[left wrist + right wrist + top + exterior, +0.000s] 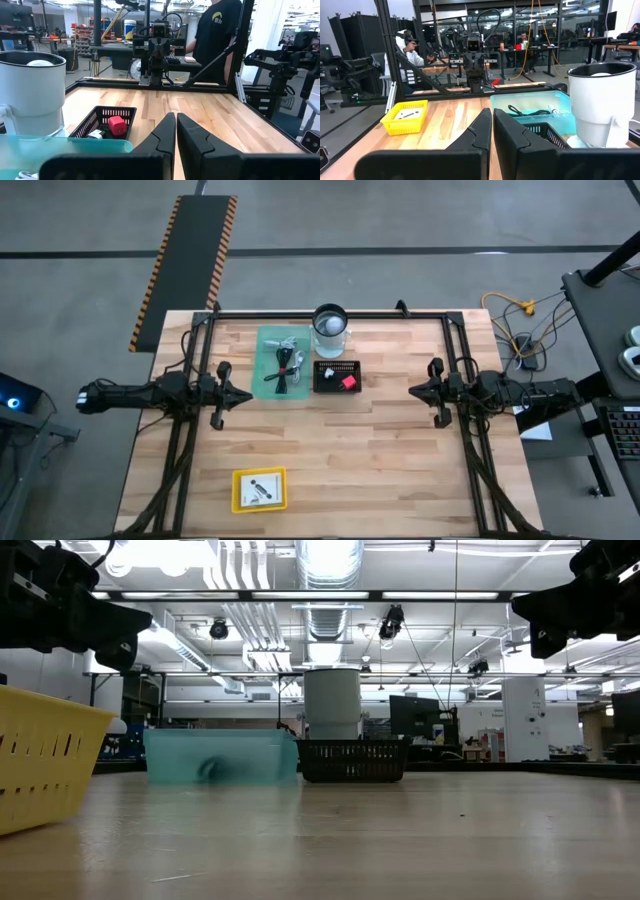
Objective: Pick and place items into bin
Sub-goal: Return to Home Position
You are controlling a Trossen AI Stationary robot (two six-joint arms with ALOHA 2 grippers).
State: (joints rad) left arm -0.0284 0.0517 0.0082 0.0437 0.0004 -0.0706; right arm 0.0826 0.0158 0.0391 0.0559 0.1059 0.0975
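Black and white coiled cables (284, 368) lie in a teal tray (268, 340) at the table's far middle; they also show in the right wrist view (530, 112). A small red item (348, 382) lies in a black mesh basket (336, 365), and it shows in the left wrist view (116, 125). A yellow bin (259, 489) near the front edge holds a few small items. My left gripper (245, 395) is shut and empty above the table's left side (175, 117). My right gripper (413, 390) is shut and empty above the right side (492, 112).
A white cylindrical container (330, 328) stands at the far edge behind the basket. A dark frame (200, 360) runs along the table's sides. People (220, 35) are in the room beyond the table. Bare wood (340, 450) lies between the arms.
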